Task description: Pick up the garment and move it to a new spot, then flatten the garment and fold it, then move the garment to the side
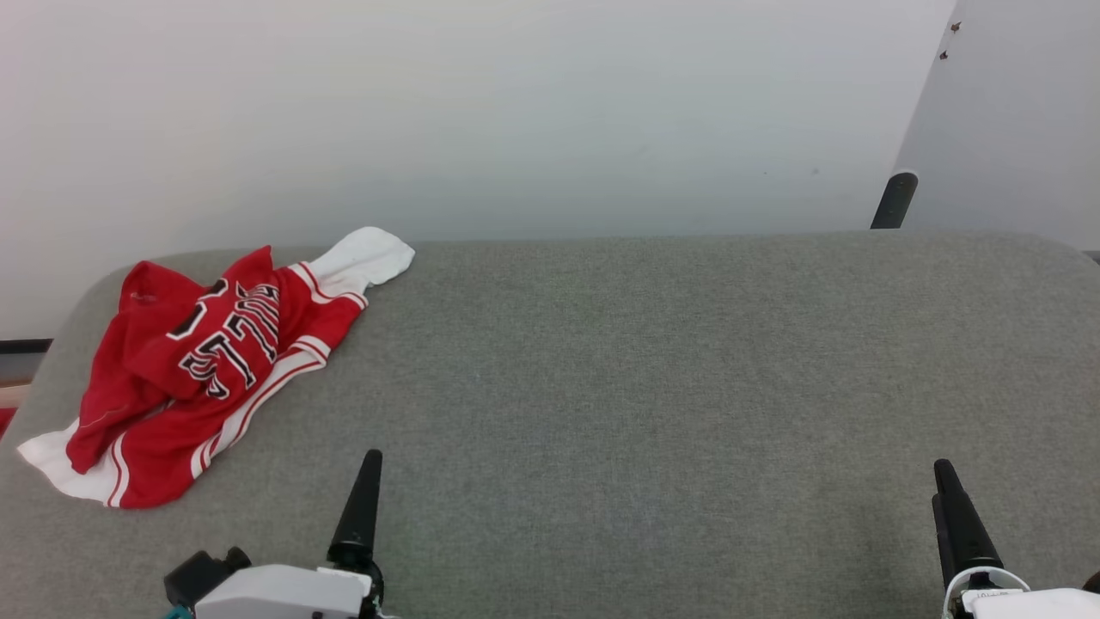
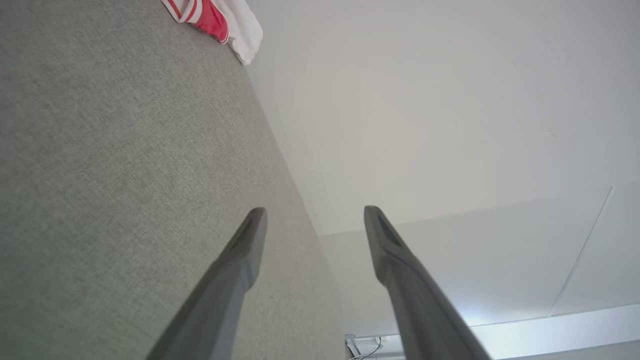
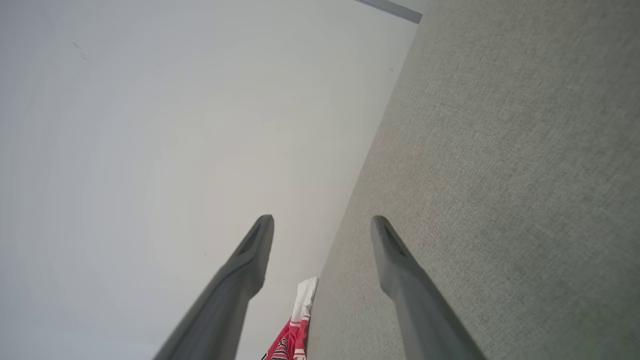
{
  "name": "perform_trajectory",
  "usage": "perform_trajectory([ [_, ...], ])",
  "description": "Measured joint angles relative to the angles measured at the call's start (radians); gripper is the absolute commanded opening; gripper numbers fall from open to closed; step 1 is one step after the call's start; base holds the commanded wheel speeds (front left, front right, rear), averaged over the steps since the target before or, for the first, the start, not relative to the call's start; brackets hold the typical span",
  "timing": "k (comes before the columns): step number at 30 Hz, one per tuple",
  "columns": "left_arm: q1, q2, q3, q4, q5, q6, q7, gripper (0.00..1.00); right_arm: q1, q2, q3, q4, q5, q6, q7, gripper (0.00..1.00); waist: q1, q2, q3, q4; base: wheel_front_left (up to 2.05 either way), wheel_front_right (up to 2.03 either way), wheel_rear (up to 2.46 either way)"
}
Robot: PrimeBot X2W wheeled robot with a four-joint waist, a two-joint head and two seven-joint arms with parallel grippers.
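Observation:
The garment is a red jersey with white sleeves, striped trim and black white-outlined letters. It lies crumpled at the far left of the grey table, one white sleeve reaching the back edge. My left gripper hovers above the table at the near left, to the right of the garment and apart from it. In the left wrist view this gripper stands open and empty, with a bit of the garment at the top. My right gripper sits at the near right; in its own view the right gripper is open, the garment far off.
A pale wall rises right behind the table's back edge. A dark post and a light panel stand beyond the back right corner. The grey cloth surface stretches wide between the garment and the right side.

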Motion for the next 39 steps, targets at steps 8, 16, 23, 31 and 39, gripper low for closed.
perform_trajectory([
  [8, -0.001, 0.007, -0.013, -0.005, 0.184, 0.028, -0.026, 1.0, 0.004, -0.012, 0.006, -0.016, -0.125, 0.0, -0.025, 1.0, 0.0, 0.0, -0.008, 0.001, 0.0, 0.0, 0.0],
  [16, -0.008, 0.016, -0.04, -0.006, 0.392, 0.056, -0.048, 1.0, 0.01, -0.031, 0.022, -0.027, -0.347, 0.0, -0.052, 1.0, 0.0, 0.0, -0.015, 0.002, 0.0, 0.0, 0.0],
  [23, -0.008, 0.018, -0.056, -0.006, 0.553, 0.07, -0.069, 1.0, 0.022, -0.031, 0.027, -0.037, -0.529, 0.0, -0.063, 1.0, 0.0, 0.0, -0.021, 0.002, 0.0, 0.0, 0.0],
  [31, -0.009, 0.022, -0.071, -0.006, 0.709, 0.079, -0.088, 1.0, 0.03, -0.033, 0.032, -0.052, -0.686, 0.0, -0.073, 1.0, 0.0, 0.0, -0.027, 0.004, 0.0, 0.0, 0.0],
  [39, -0.009, 0.02, -0.067, -0.027, 0.842, 0.079, -0.105, 1.0, 0.042, -0.034, 0.035, -0.068, -0.792, 0.0, -0.087, 1.0, 0.0, 0.0, -0.035, 0.006, 0.0, 0.0, 0.0],
])
